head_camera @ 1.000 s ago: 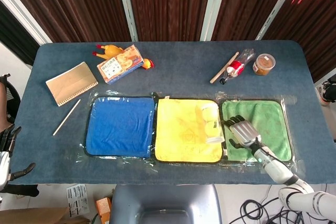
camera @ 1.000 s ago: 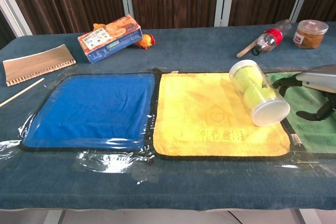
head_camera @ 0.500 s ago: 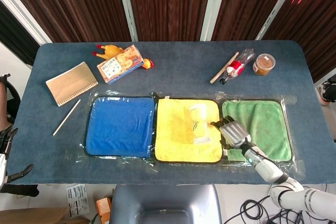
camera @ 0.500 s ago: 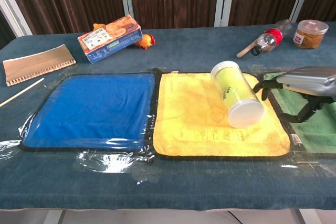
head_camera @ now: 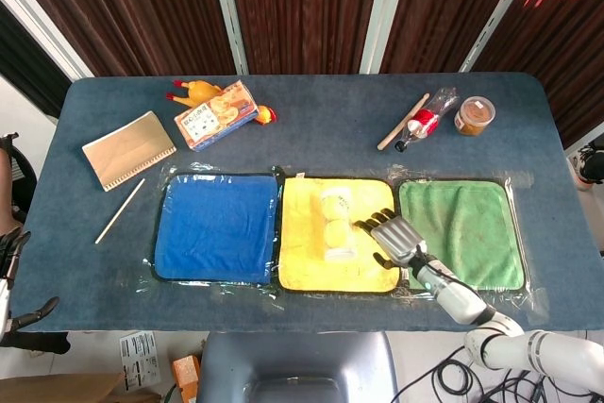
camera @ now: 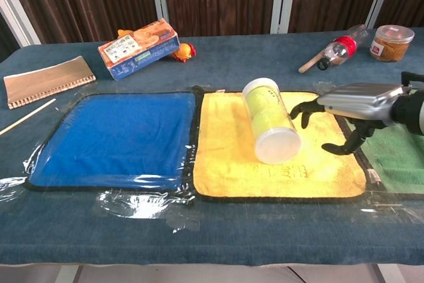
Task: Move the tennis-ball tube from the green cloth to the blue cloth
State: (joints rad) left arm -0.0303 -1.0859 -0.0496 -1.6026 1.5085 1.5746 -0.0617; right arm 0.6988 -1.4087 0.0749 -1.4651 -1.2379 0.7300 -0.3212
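The clear tennis-ball tube (head_camera: 337, 225) (camera: 268, 127) lies on its side in the middle of the yellow cloth (head_camera: 307, 257) (camera: 225, 157), white cap toward the table's front. My right hand (head_camera: 396, 238) (camera: 351, 105) hovers just right of it with fingers spread and holding nothing, fingertips next to the tube's side; I cannot tell whether they touch. The green cloth (head_camera: 467, 228) (camera: 397, 157) lies bare to the right. At the left, the blue cloth (head_camera: 217, 226) (camera: 116, 137) lies bare too. My left hand (head_camera: 11, 276) shows only partly at the far left edge, off the table, fingers apart.
At the back left are a cracker box (head_camera: 215, 113) (camera: 138, 47), a rubber chicken (head_camera: 193, 92), a notebook (head_camera: 128, 149) and a thin stick (head_camera: 120, 209). A bottle (head_camera: 425, 120), a wooden rod (head_camera: 403, 122) and a jar (head_camera: 474, 115) are at the back right.
The tube has rolled left from the yellow cloth's right edge to its middle. My right hand followed it leftward, from over the green cloth to over the yellow one.
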